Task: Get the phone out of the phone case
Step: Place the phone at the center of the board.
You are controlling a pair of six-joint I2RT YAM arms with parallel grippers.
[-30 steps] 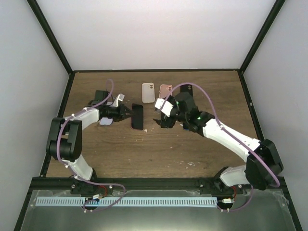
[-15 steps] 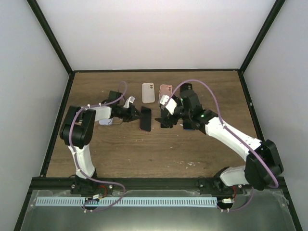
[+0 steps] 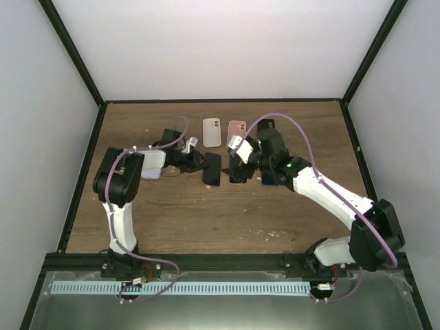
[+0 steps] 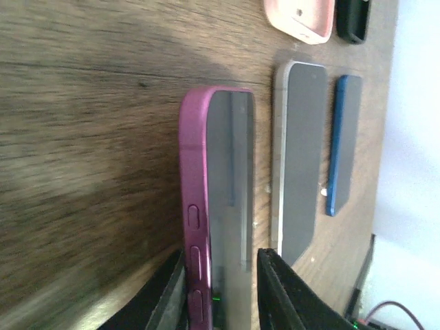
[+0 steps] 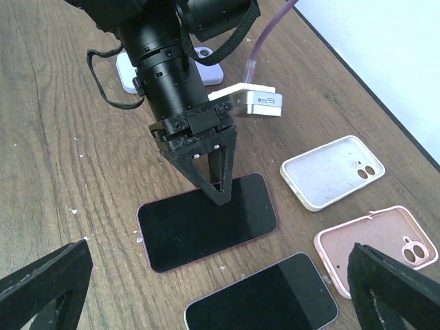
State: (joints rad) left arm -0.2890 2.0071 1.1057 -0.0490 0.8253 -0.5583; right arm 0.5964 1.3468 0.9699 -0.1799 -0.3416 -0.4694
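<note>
A dark-screened phone (image 4: 230, 199) lies flat in its plum frame, its edge between the left gripper's parted fingers. The right gripper (image 5: 216, 289) hovers, fingers spread wide.

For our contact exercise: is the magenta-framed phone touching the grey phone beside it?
Apart. Left wrist view shows bare wood between the magenta-framed phone and the grey phone.

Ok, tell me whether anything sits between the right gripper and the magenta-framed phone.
Nothing visible does. The right gripper hangs open above the magenta-framed phone, which lies flat in plain sight. The left gripper's parted fingers are at one long edge, and a bare phone lies alongside. Neither covers it.
</note>
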